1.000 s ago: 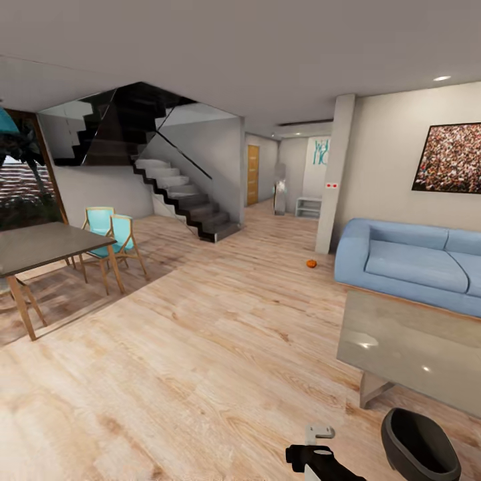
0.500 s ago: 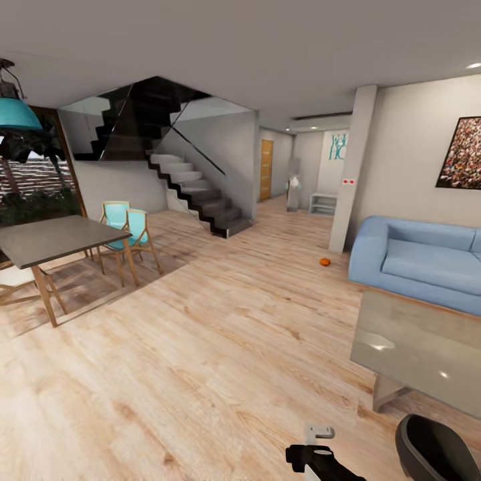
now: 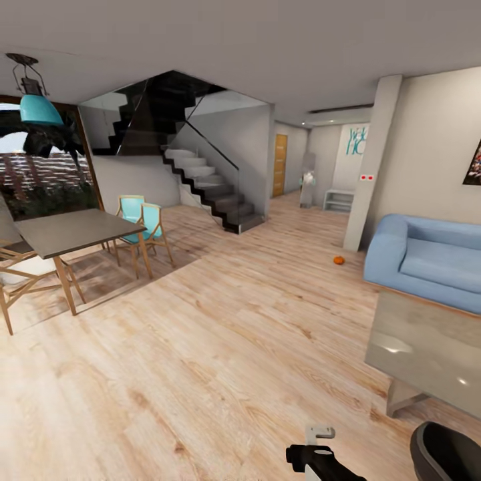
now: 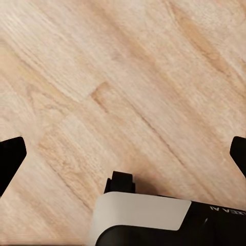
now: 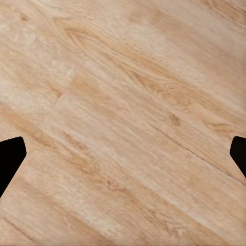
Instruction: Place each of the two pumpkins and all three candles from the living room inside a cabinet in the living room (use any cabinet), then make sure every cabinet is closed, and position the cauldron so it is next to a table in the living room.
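Cut off at the frame's lower right corner: the cauldron (image 3: 446,454), black, with only part of its rim and belly to be seen. Cut off too at the right edge: the table (image 3: 427,347) with the glossy grey-olive top, just behind the cauldron and very near to it; whether touching, impossible to tell. Also cropped by that edge, behind the table: a blue sofa (image 3: 427,260) and a slice of a wall picture (image 3: 473,164).

Small and far, hard to make out in detail: one pumpkin (image 3: 339,260), an orange dot on the wood floor (image 3: 220,347), beyond the table, near the sofa's arm and a white pillar (image 3: 371,164).

Farther from the table, across the open floor: a grey dining table (image 3: 70,230) with turquoise chairs (image 3: 143,224) beside it, a turquoise lamp (image 3: 40,107) hanging above, and a dark staircase (image 3: 200,180) with glass at the back. Nothing between the table and the pumpkin but bare floor.

Near the cauldron, at the lower edge of the head view: a piece of black and white arm.

In the left wrist view, the left gripper (image 4: 123,154) spread wide, black fingertips (image 4: 10,156) at the two edges, only floor planks between, nothing held. In the right wrist view, the right gripper (image 5: 123,154) just as wide, empty, over the planks. Pumpkin and cauldron both well apart from either pair of jaws.
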